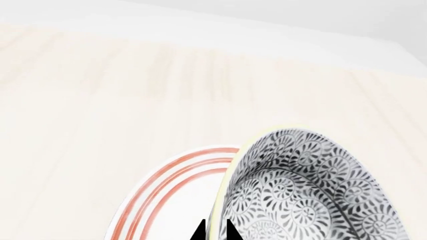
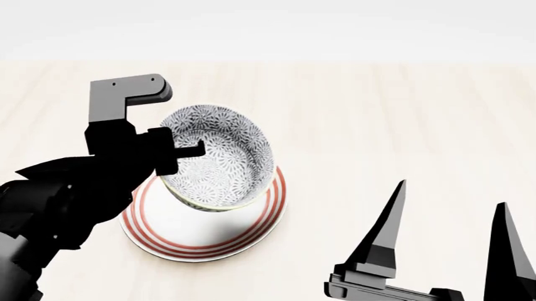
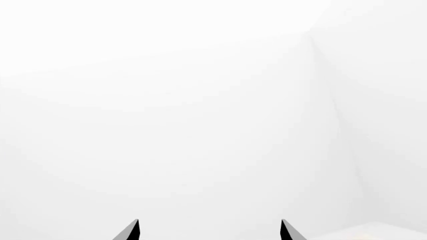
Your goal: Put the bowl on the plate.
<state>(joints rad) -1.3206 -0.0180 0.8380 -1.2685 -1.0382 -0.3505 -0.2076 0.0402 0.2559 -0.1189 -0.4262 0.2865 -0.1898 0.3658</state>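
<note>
A pale wooden table (image 2: pixel 402 119) with faint lengthwise grain fills most of the head view, its far edge meeting a plain white wall (image 2: pixel 268 25); in the left wrist view the same pale boards run to a light grey-white backdrop, and the right wrist view shows almost only blank white room, with a sliver of the table at one corner. The left arm (image 2: pixel 59 200), black and bulky, reaches in over the near left part of the table. The plate (image 2: pixel 167 235), white with three red rings, lies flat on the table toward the near edge, left of the middle. The bowl (image 2: pixel 219 157), patterned grey and white with a pale rim, hangs tilted above the plate's far part, its opening turned toward the camera and its lower side close over the plate; whether they touch cannot be told. The left gripper (image 1: pixel 215 230) pinches the bowl's rim, one fingertip on either side of the wall. The right gripper (image 2: pixel 448 219) stands at the near right, well apart from the plate, its two pointed fingers spread wide and holding nothing.
</note>
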